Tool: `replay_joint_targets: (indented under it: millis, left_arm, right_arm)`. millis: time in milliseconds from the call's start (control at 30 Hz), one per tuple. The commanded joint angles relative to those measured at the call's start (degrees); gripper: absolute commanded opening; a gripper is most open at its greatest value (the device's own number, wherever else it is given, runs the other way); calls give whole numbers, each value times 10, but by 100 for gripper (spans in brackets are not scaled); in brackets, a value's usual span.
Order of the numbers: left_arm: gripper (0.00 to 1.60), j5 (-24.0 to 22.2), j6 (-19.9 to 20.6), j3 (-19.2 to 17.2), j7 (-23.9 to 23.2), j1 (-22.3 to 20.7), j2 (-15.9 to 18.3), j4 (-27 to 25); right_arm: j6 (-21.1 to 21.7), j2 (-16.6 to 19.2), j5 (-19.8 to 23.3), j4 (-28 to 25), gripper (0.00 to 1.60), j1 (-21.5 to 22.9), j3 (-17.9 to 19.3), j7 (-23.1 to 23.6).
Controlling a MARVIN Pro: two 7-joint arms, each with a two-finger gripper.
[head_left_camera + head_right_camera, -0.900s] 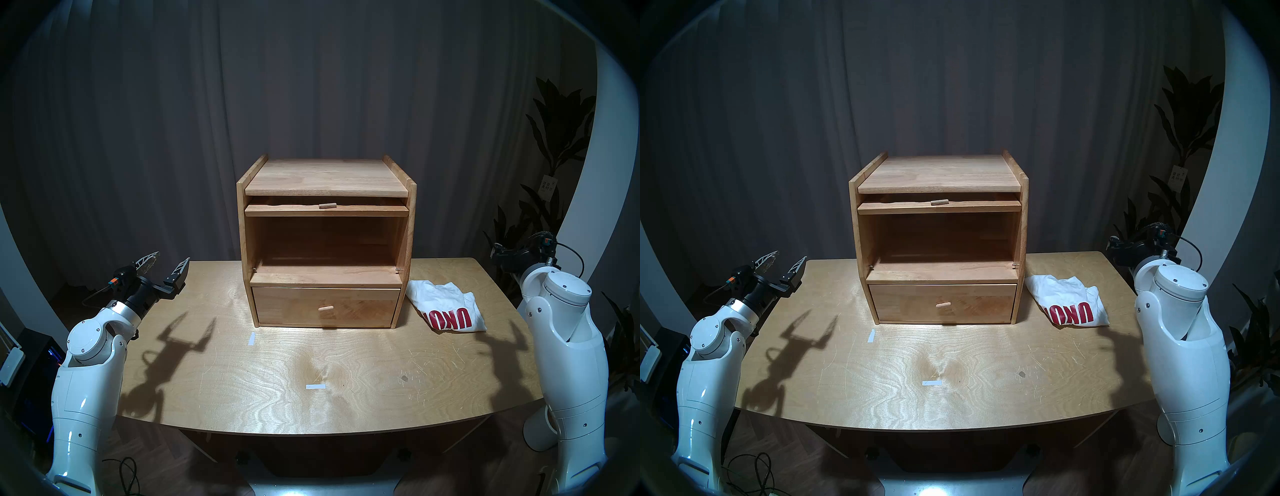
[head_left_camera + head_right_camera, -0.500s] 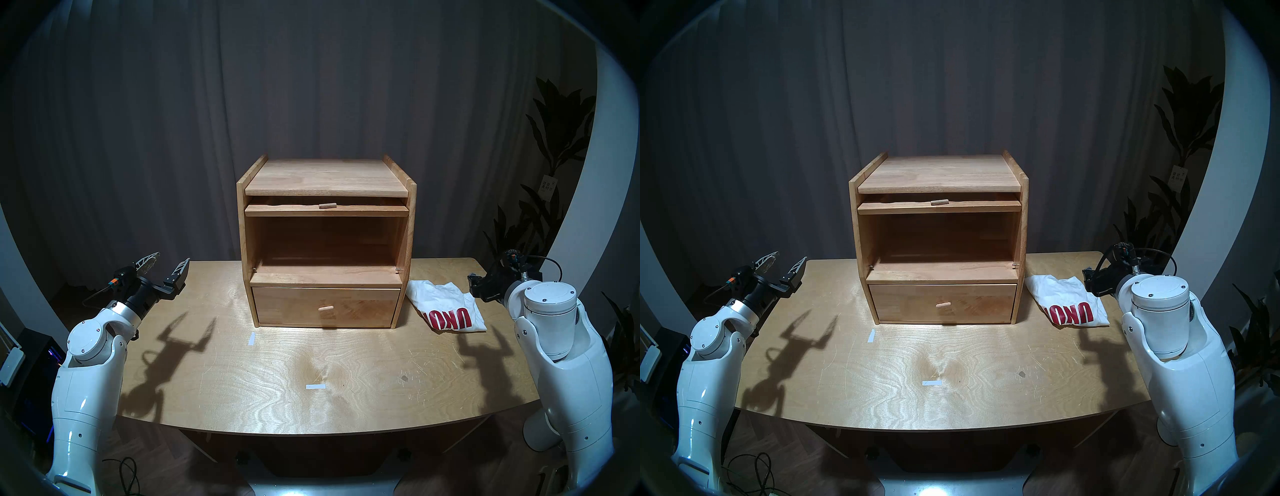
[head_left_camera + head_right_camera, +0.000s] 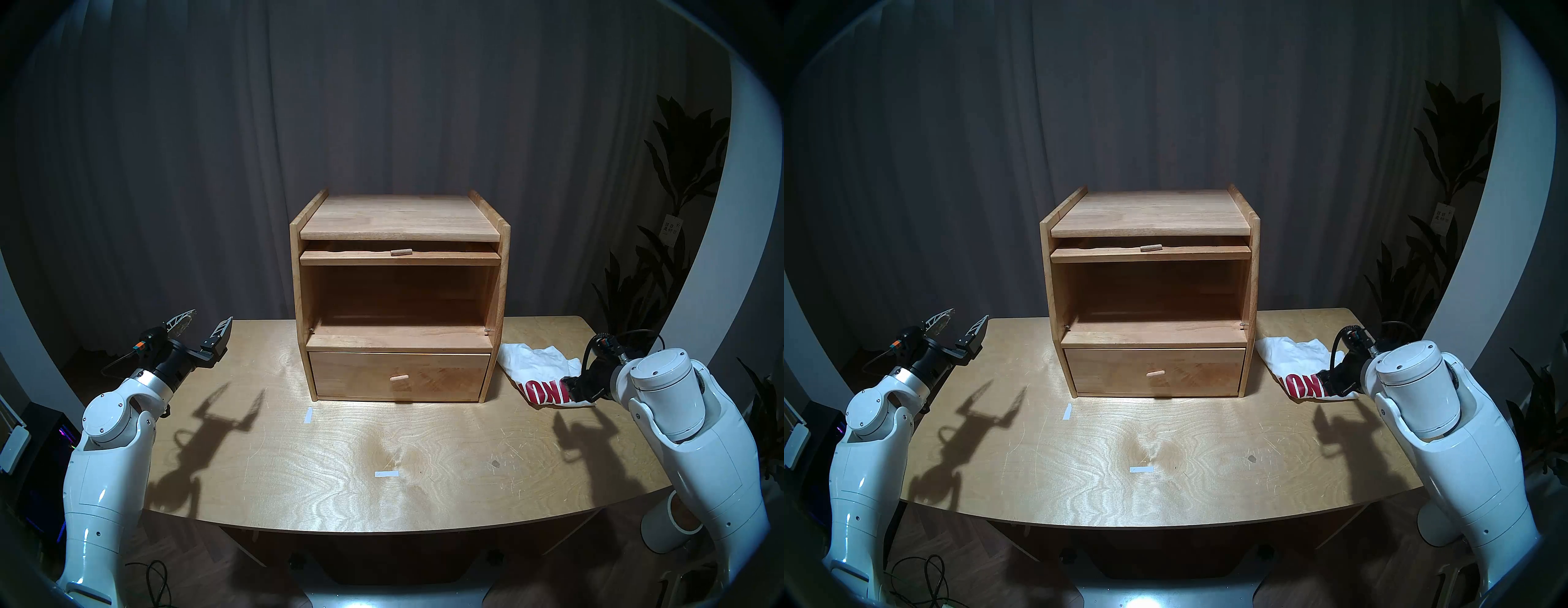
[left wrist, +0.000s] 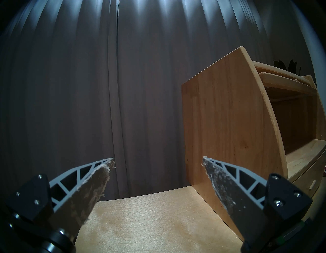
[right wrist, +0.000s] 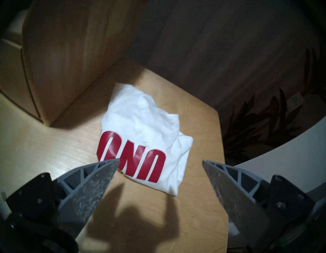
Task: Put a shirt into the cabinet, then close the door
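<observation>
right pincer (image 5: 159, 159) above shirt (image 5: 141, 127)

The cabinet (image 3: 399, 297) stands at the back middle of the worktop (image 3: 382, 458). Its door (image 3: 401, 257) lies flat in the slot under the top board, above the open upper compartment; the drawer (image 3: 399, 375) sits below. The shirt (image 3: 539, 373) lies on the worktop just right of the cabinet. The right gripper (image 5: 159, 160) hangs over the shirt's near edge; the left gripper (image 4: 157, 159) is well left of the cabinet.
</observation>
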Motion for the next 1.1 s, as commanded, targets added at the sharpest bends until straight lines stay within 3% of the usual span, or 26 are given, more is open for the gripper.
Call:
replay_joint_targets:
  millis: [0, 33, 500, 667, 800, 900, 1067]
  left_arm:
    - [160, 0, -2, -1, 0, -6, 2, -7]
    - [160, 0, -2, -1, 0, -6, 2, -7]
    - [160, -1, -2, -1, -1, -6, 3, -6]
    - [160, -1, -2, -1, -1, -6, 3, -7]
    - [160, -1, -3, -1, -1, -6, 3, -7]
    - [160, -1, -3, -1, -1, -6, 3, -7]
    - [160, -1, -3, -1, -1, -6, 3, -6]
  right_arm:
    - [-2, 73, -27, 16, 160, 37, -7, 69]
    - [-4, 65, -32, 22, 160, 42, -5, 75]
    - [-44, 158, -70, 42, 160, 74, -60, 232]
    - [-77, 193, -87, 52, 160, 88, -89, 293]
    - [-123, 218, -127, 76, 160, 87, -121, 328]
    - [-153, 236, -165, 101, 160, 83, -150, 328]
    - [-199, 225, -223, 161, 160, 92, -189, 295]
